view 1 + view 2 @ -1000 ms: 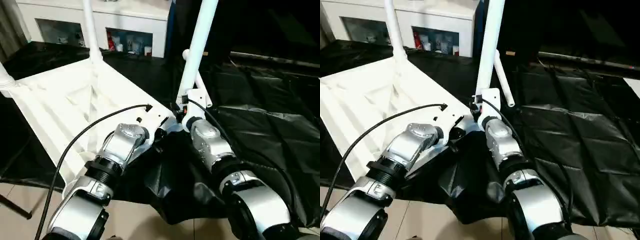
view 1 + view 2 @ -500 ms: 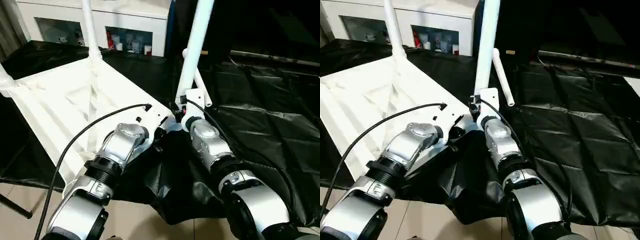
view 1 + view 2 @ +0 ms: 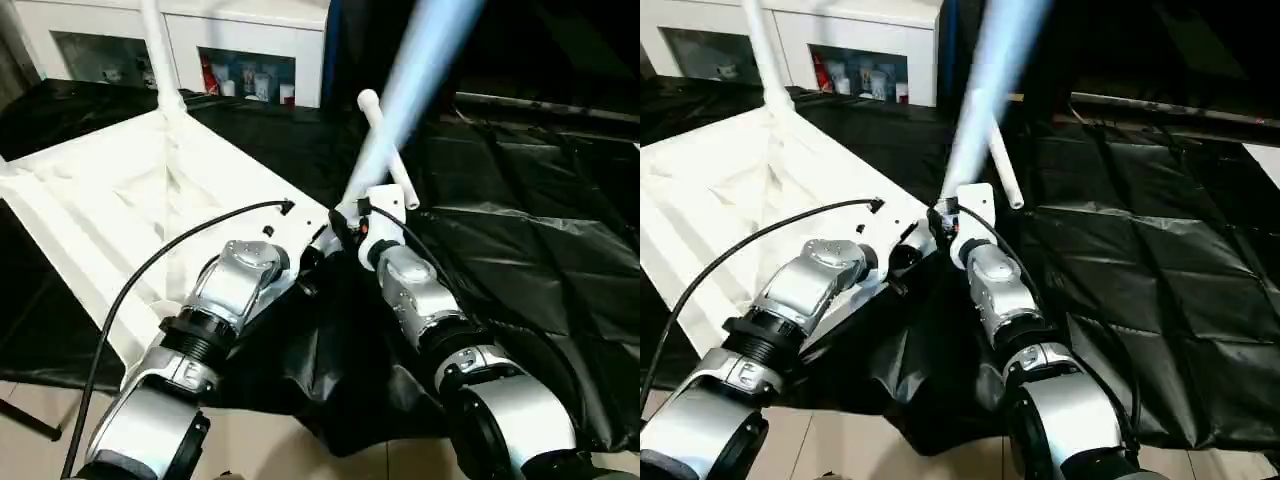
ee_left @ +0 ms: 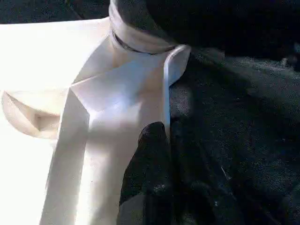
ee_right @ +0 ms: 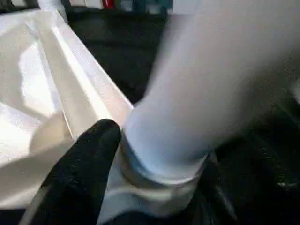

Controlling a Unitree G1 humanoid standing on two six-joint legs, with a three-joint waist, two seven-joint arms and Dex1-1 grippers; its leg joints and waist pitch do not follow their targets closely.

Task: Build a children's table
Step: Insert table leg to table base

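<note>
tabletop (image 3: pixel 110 210) corner pinched by left gripper (image 4: pixel 157 154); right gripper (image 5: pixel 154 187) releases leg (image 3: pixel 400 110)

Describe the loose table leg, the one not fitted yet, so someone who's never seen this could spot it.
Start at the white tabletop lying upside down on black sheeting. Past its near right corner, behind the right end effector, a white leg lies flat on the sheeting. The other legs stand upright in corner sockets, except the one tipping over by the right end effector.

White ribbed tabletop (image 3: pixel 110 215), white leg (image 3: pixel 400 110), black sheet (image 3: pixel 520 250), silver forearms.
</note>
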